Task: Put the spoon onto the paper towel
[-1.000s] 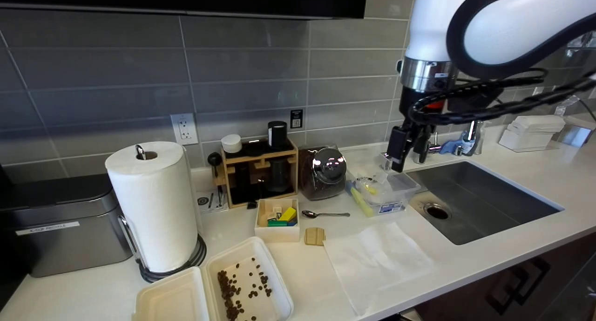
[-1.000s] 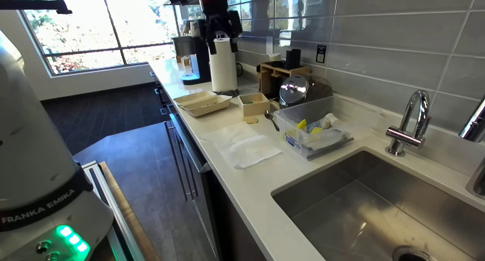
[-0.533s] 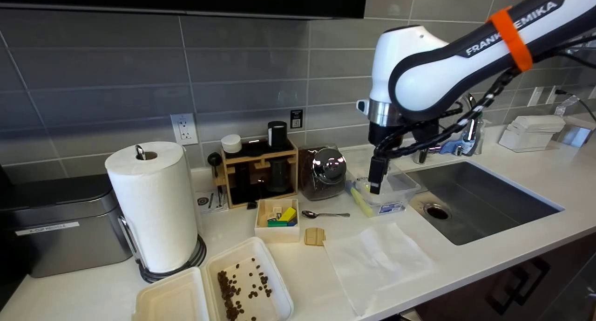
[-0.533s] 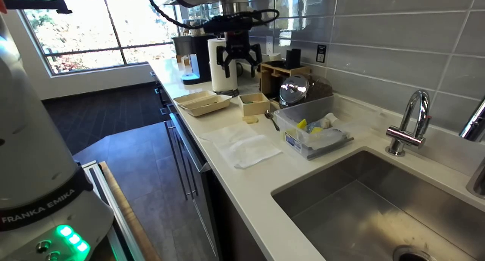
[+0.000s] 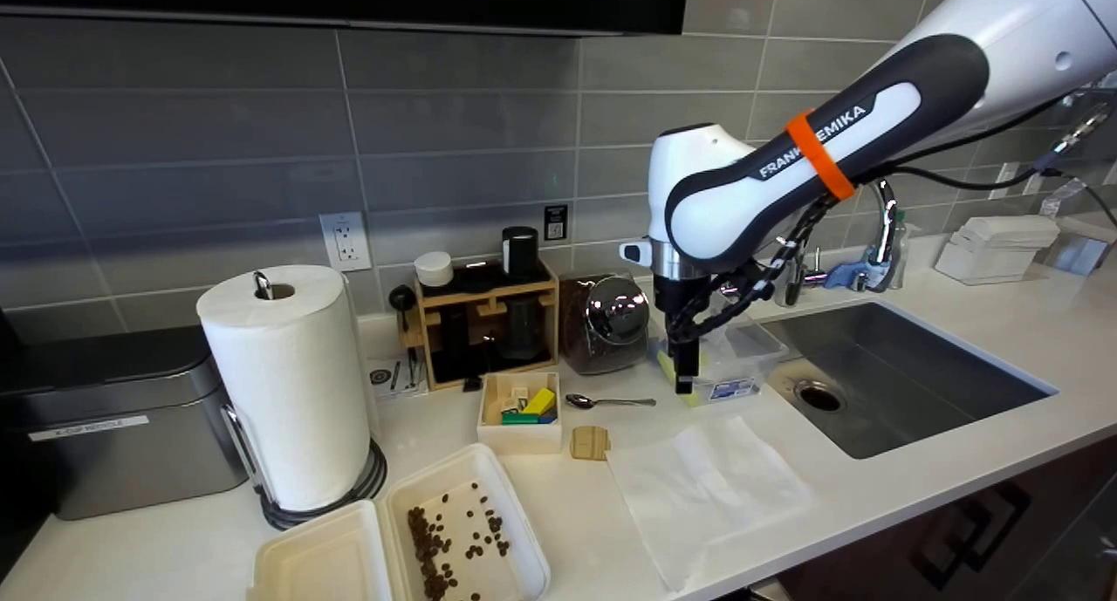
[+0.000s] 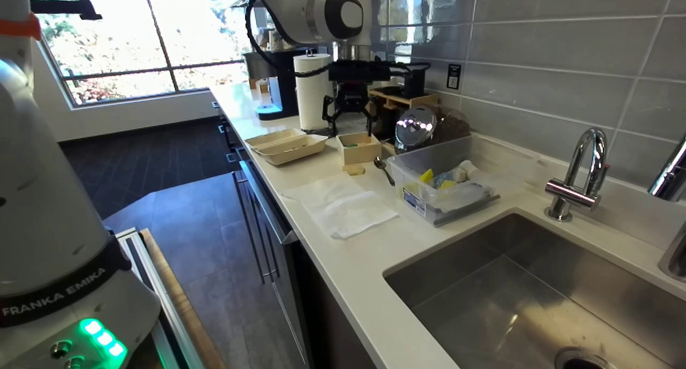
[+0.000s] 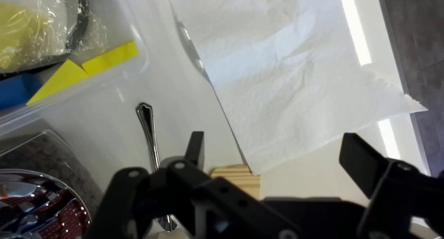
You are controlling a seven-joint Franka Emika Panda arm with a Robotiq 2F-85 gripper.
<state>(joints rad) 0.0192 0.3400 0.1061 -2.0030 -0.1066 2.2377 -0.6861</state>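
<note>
The slim metal spoon (image 5: 621, 401) (image 6: 385, 171) lies on the counter between the wooden box and the clear bin in both exterior views. The crinkled white paper towel (image 5: 711, 488) (image 6: 348, 208) lies flat near the counter's front edge. My gripper (image 5: 687, 386) (image 6: 351, 132) is open and empty, pointing down above the counter. In the wrist view, the paper towel (image 7: 284, 83) fills the upper middle, beyond and between the fingertips (image 7: 275, 143). There the spoon (image 7: 149, 129) lies left of the jaws, its middle hidden behind the left finger.
A flat wooden piece (image 5: 590, 443) touches or nearly touches the towel's corner. The light wooden box (image 5: 520, 441) stands left of the spoon. The clear bin (image 5: 733, 390) and the glass jar (image 5: 617, 309) stand close behind. The sink (image 5: 907, 357) opens to the right.
My arm has swung in and my gripper has come down, moving left in an exterior view toward the spoon. The gripper stays open. The spoon and paper towel have not moved.
</note>
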